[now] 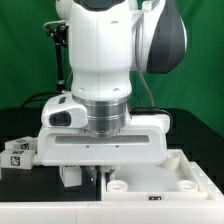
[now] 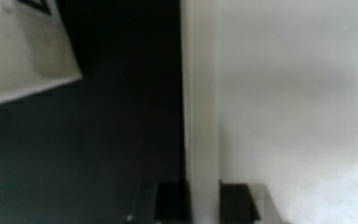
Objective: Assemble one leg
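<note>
My gripper (image 1: 86, 180) is down at the table. In the wrist view its two dark fingers (image 2: 169, 202) stand close on either side of the edge of the large flat white panel (image 2: 291, 110), so my gripper (image 2: 204, 204) is shut on that edge. In the exterior view the panel (image 1: 165, 172), with round holes, lies at the exterior view's lower right. Two legs (image 1: 14, 154), small white blocks with black-and-white tags, lie at the exterior view's left, apart from my gripper. Another leg shows in part, just left of my gripper's fingers.
The arm's white body (image 1: 105, 60) fills the middle of the exterior view and hides the table behind it. A blurred white object (image 2: 23, 55) lies on the dark table (image 2: 105, 140) beside the panel in the wrist view.
</note>
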Controlling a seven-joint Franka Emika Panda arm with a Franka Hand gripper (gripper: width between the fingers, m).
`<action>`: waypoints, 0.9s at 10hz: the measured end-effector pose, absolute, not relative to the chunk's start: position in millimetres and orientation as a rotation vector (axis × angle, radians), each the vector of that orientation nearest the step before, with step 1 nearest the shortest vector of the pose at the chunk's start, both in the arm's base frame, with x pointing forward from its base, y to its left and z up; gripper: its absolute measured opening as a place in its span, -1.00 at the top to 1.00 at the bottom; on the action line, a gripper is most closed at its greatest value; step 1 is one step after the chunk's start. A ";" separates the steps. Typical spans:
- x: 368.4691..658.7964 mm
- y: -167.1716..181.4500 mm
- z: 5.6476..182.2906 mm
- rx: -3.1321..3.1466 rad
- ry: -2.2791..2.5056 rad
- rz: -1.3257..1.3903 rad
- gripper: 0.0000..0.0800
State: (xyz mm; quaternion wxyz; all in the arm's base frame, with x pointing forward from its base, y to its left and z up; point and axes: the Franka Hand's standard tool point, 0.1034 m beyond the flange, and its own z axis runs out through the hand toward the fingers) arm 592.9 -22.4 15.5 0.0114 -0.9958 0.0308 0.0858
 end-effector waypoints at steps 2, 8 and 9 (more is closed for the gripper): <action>606.7 -22.2 13.6 -3.107 0.091 0.271 0.86; 606.8 -22.4 13.4 -3.103 0.093 0.305 0.66; 606.8 -22.4 13.3 -3.103 0.093 0.305 0.32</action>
